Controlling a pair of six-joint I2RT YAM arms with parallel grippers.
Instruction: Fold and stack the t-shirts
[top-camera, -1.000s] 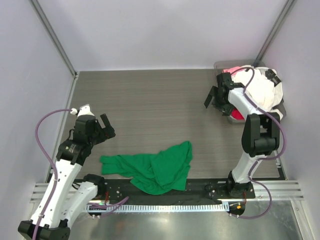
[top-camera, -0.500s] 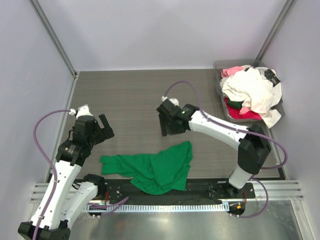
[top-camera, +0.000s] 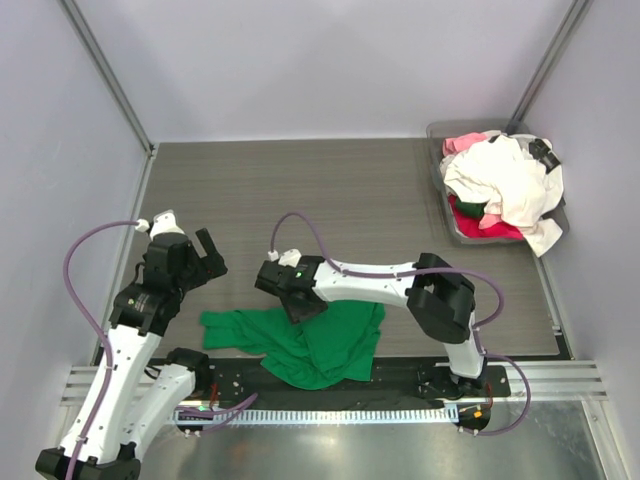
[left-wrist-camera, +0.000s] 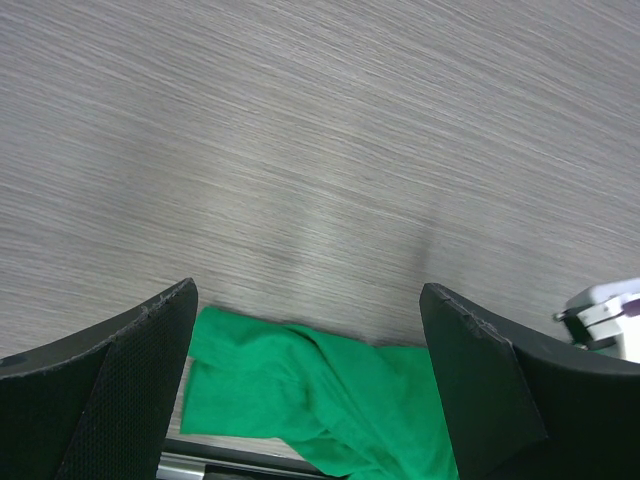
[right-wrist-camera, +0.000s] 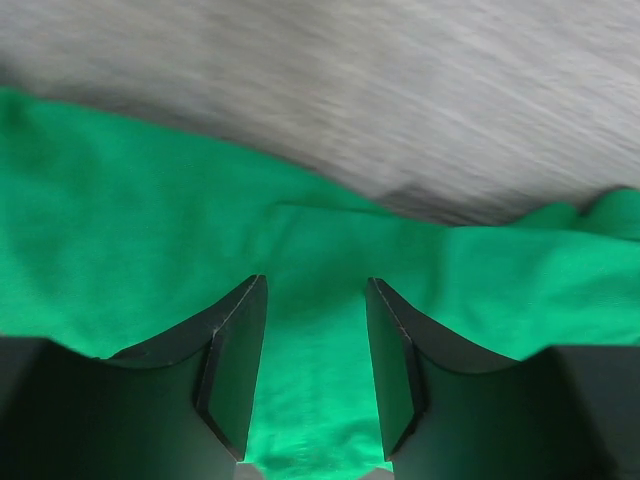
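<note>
A bright green t-shirt (top-camera: 320, 345) lies crumpled on the table near the front edge; it also shows in the left wrist view (left-wrist-camera: 330, 400) and the right wrist view (right-wrist-camera: 120, 250). My right gripper (top-camera: 297, 303) is open, low over the shirt's upper middle edge, its fingers (right-wrist-camera: 235, 360) straddling green cloth. My left gripper (top-camera: 208, 258) is open and empty, up to the left of the shirt. White (top-camera: 505, 180), pink (top-camera: 460, 142) and red (top-camera: 490, 228) shirts are heaped at the back right.
The heap sits in a clear plastic bin (top-camera: 447, 222) in the back right corner. A metal rail (top-camera: 300, 395) runs along the table's front edge just below the green shirt. Grey walls close in the left, back and right.
My right arm has swung from the bin at the back right across the table down to the green shirt. The left arm has hardly moved.
</note>
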